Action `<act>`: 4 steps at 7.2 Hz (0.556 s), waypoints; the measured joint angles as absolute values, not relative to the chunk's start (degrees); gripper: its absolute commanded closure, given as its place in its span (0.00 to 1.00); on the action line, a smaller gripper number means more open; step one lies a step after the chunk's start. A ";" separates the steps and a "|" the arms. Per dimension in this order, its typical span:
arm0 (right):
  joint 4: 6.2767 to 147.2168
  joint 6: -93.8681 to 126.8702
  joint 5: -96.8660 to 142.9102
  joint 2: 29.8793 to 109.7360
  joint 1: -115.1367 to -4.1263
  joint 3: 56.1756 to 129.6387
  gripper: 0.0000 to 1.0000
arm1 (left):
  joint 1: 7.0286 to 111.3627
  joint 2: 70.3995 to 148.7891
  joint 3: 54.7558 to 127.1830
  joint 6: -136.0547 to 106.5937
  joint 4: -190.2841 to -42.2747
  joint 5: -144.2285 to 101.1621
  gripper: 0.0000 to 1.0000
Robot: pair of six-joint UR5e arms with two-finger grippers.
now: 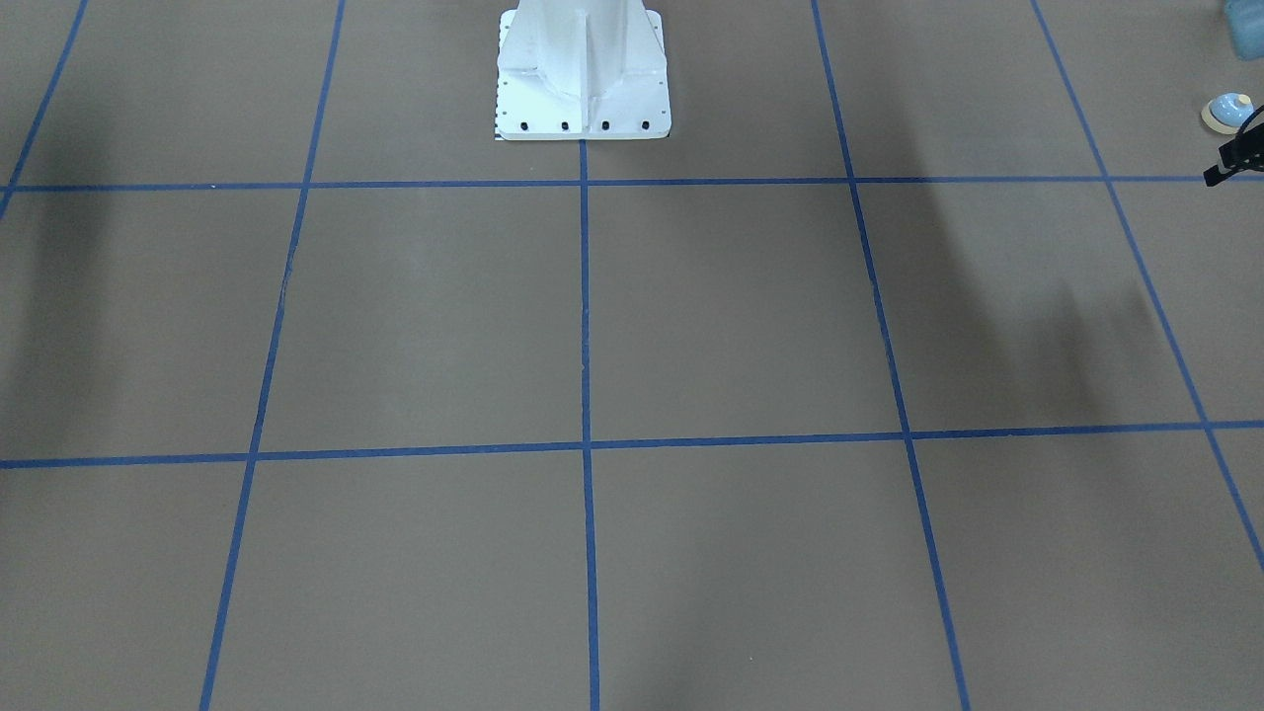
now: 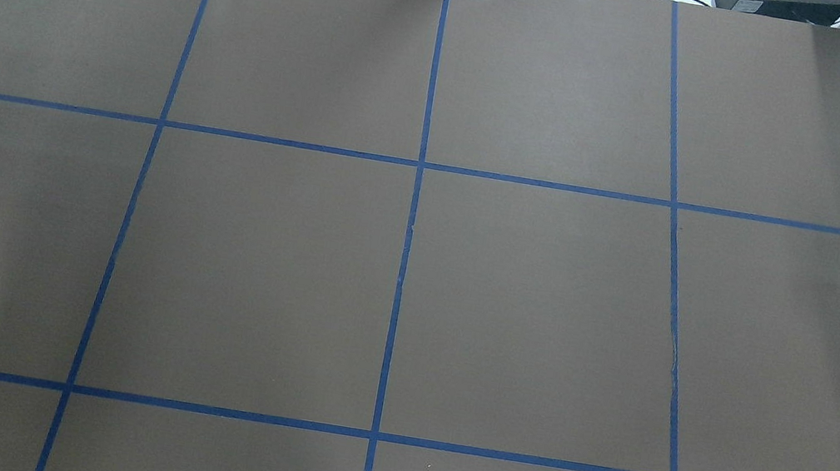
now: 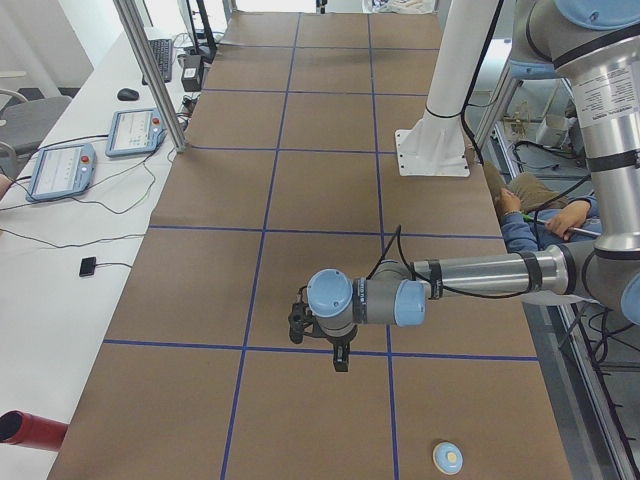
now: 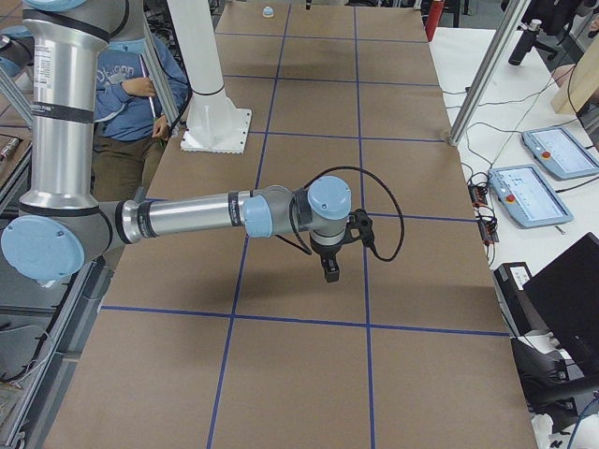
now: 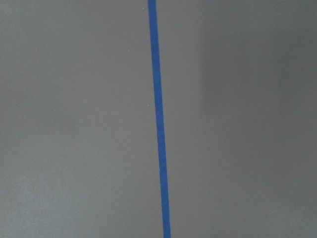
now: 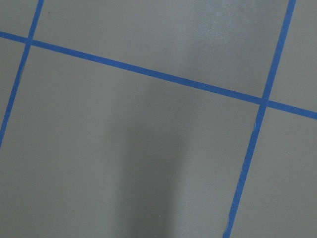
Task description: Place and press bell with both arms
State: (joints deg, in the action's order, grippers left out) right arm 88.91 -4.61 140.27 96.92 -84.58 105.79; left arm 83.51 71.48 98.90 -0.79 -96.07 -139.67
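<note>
The light-blue bell (image 1: 1227,112) with a cream base and button stands on the brown table near the robot's left end. It also shows in the exterior left view (image 3: 448,457) and far off in the exterior right view (image 4: 268,11). My left gripper (image 3: 340,357) points down above the table, well apart from the bell; only a black bit of it (image 1: 1234,160) shows at the front view's edge, and I cannot tell whether it is open or shut. My right gripper (image 4: 329,271) hangs over the table towards the other end; I cannot tell its state. Both wrist views show only paper and blue tape.
The white pedestal (image 1: 583,79) stands at the table's robot side. A seated person in blue (image 4: 140,84) is beside the table behind the arms. Teach pendants (image 3: 60,170) and cables lie on the white side table, by an aluminium post (image 3: 150,75). A red object (image 3: 30,428) lies at the near corner.
</note>
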 measured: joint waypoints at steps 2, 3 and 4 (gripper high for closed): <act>88.79 -4.63 140.36 96.82 -84.53 105.78 0.00 | 84.36 68.42 98.51 2.13 -96.12 -139.42 0.01; 88.79 -4.60 140.93 96.81 -84.50 105.83 0.00 | 85.05 66.15 98.48 4.87 -96.07 -139.36 0.01; 88.87 -4.58 141.89 96.89 -84.48 105.88 0.00 | 85.53 63.44 98.48 6.81 -96.04 -139.32 0.01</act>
